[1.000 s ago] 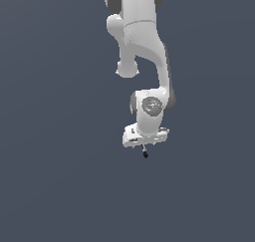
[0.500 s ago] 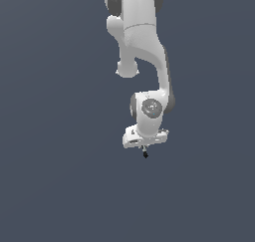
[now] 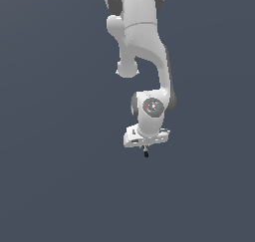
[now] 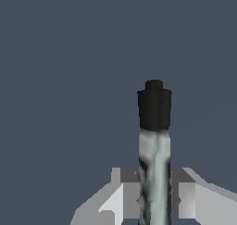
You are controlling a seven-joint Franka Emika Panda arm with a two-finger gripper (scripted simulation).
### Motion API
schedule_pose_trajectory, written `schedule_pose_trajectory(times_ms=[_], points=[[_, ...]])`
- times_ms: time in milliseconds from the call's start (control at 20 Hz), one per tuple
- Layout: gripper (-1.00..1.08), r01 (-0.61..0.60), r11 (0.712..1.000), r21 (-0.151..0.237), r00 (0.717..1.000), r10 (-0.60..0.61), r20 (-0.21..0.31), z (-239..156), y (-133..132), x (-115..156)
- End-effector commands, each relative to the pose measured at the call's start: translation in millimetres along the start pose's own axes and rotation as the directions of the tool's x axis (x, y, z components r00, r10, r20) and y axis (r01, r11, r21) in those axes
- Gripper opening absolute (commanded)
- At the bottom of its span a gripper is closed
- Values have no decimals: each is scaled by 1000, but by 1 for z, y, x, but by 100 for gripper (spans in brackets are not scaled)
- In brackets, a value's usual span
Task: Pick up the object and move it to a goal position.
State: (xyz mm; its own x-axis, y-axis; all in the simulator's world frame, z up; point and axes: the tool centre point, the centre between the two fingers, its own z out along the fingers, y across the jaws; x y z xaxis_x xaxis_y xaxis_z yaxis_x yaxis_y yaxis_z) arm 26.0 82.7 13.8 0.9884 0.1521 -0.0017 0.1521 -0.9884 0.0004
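Observation:
The object [image 4: 154,145] is a thin rod with a grey shaft and a black end, standing out from between my fingers in the wrist view. My gripper [image 4: 154,194] is shut on its shaft, one finger pressed to each side. In the exterior view the white arm reaches down to the gripper [image 3: 145,147], and the object [image 3: 146,153] pokes out below it as a tiny dark tip. The part of the shaft inside the grip is visible in the wrist view.
A plain dark grey-blue surface fills both views. The white arm's upper links [image 3: 137,32] come down from the exterior view's top edge.

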Motion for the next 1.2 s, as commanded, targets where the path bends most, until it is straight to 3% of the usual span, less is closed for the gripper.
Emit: schedule_pose_trajectory(times_ms=[0, 850, 1150], points=[[-100, 1, 1000, 0, 1000, -1, -1, -7, -7, 3], [-100, 1, 1000, 0, 1000, -1, -1, -119, -115, 46], [-100, 1, 1000, 0, 1000, -1, -1, -144, -140, 58]])
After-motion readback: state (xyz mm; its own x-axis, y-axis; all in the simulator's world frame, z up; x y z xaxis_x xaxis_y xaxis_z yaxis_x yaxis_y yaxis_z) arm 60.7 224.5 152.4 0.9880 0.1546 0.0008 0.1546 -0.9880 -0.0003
